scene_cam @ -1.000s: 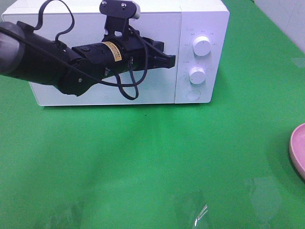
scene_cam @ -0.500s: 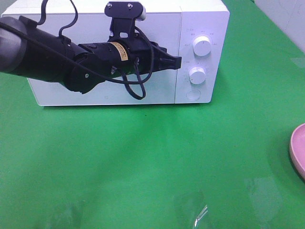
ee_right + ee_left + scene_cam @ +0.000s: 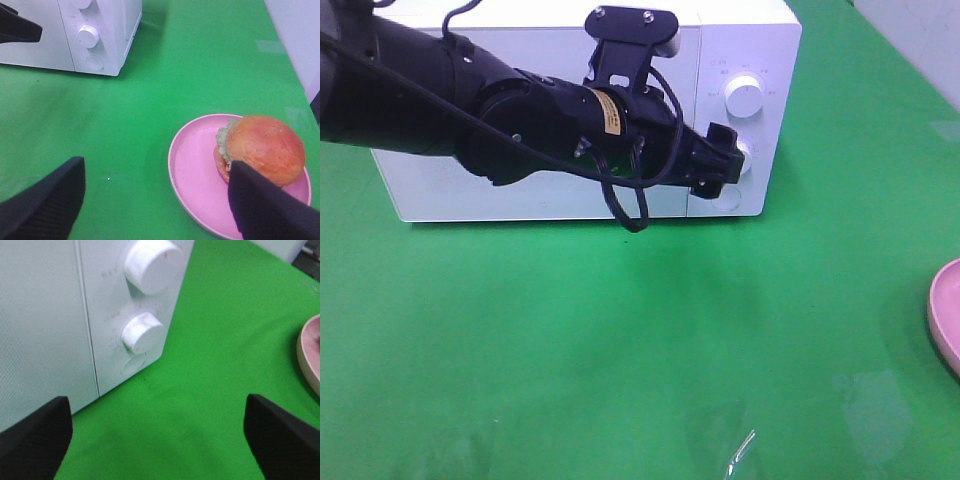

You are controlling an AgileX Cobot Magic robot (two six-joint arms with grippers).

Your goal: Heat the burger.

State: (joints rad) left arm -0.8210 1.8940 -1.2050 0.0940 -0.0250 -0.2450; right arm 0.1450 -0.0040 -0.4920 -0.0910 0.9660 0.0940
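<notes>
Resting on a round pink plate (smooth), glossy domed burger.

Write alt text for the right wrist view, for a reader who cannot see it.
A burger sits on a round pink plate on a green table, off to the right of the view. A white microwave with its door shut stands farther off.
</notes>
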